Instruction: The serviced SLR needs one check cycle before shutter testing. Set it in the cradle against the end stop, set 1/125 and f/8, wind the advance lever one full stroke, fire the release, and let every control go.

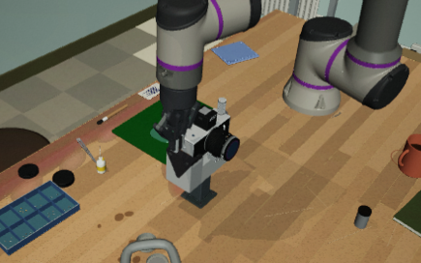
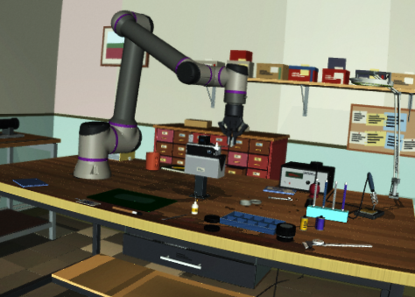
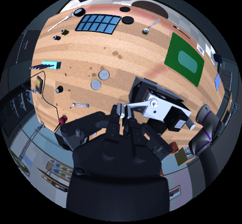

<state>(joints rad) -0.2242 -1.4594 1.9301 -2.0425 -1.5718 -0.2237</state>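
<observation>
The SLR camera (image 1: 211, 135) sits in the grey cradle (image 1: 188, 169) on a dark post in the middle of the bench, its lens (image 1: 228, 147) facing the near right. I hold the tip of its silver advance lever (image 3: 135, 107) in my closed gripper (image 3: 121, 113), which comes down over the camera's end away from the lens side. The lever is swung out from the top plate toward my fingers. A silver knob (image 1: 222, 103) stands up at the camera's far end. In the second side camera my gripper (image 2: 232, 138) sits just right of the camera (image 2: 204, 148).
The arm's base (image 1: 346, 67) stands on the bench behind right. A green mat (image 1: 142, 129) lies just behind the cradle, a blue parts tray (image 1: 28, 215) and two black caps (image 1: 46, 174) to the left, a small bottle (image 1: 101, 165) between, an orange mug (image 1: 417, 154) far right.
</observation>
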